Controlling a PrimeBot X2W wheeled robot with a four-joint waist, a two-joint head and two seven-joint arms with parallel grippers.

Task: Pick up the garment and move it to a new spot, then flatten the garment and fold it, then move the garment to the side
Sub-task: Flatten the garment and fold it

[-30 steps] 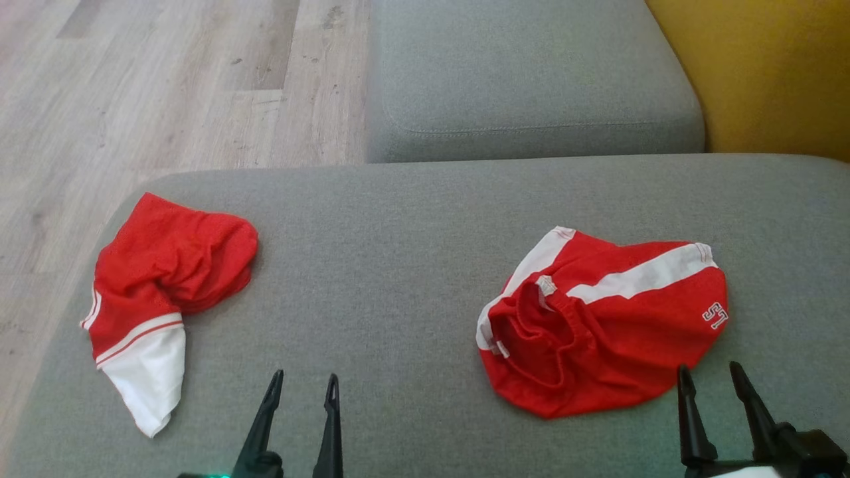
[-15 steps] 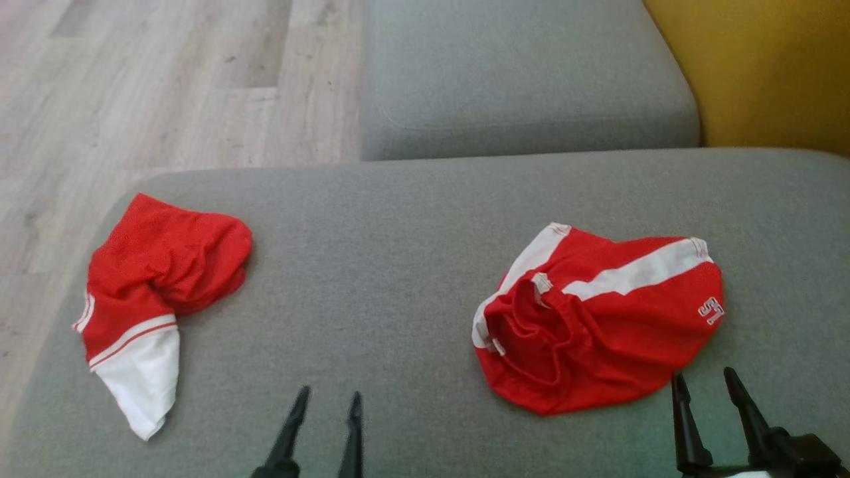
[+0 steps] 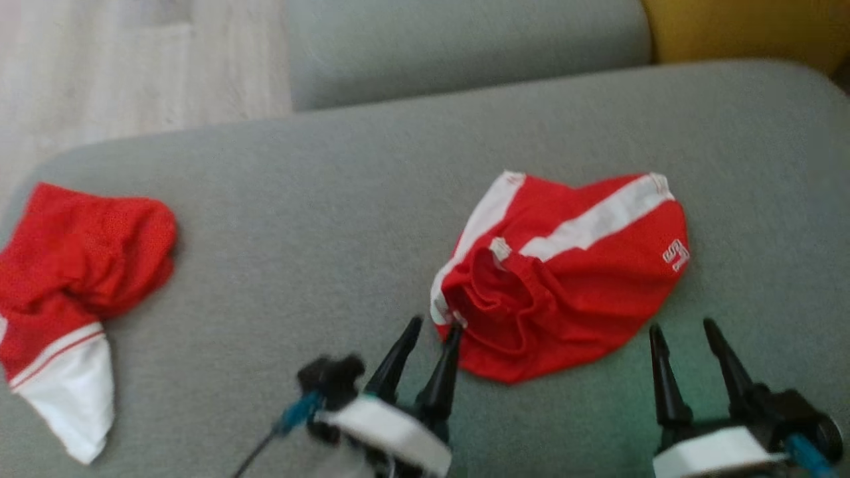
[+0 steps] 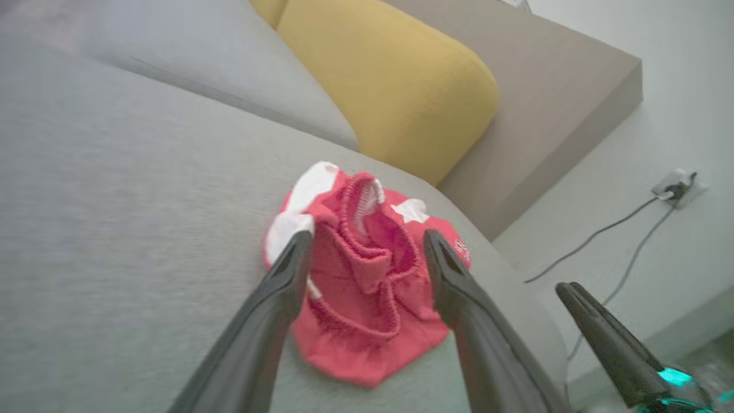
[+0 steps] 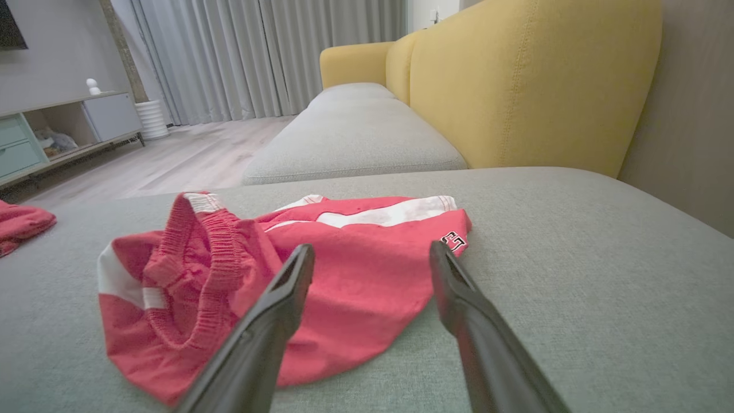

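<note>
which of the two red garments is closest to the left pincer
The red shorts with white stripes and a number patch; the left pincer points at their waistband. The other garment lies far left.

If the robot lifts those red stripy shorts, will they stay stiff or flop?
Probably flop: the crumpled red mesh shorts with white stripes lie in soft folds. Likely light, being thin fabric. Their gathered waistband may give some grip.

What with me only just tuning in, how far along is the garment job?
Done: nothing visible; the red shorts lie crumpled on the grey cushion. In hand: the left gripper is open at their waistband edge, the right gripper open beside their hem, neither holding cloth. Left: pick up, move, flatten, fold, set aside.
</note>
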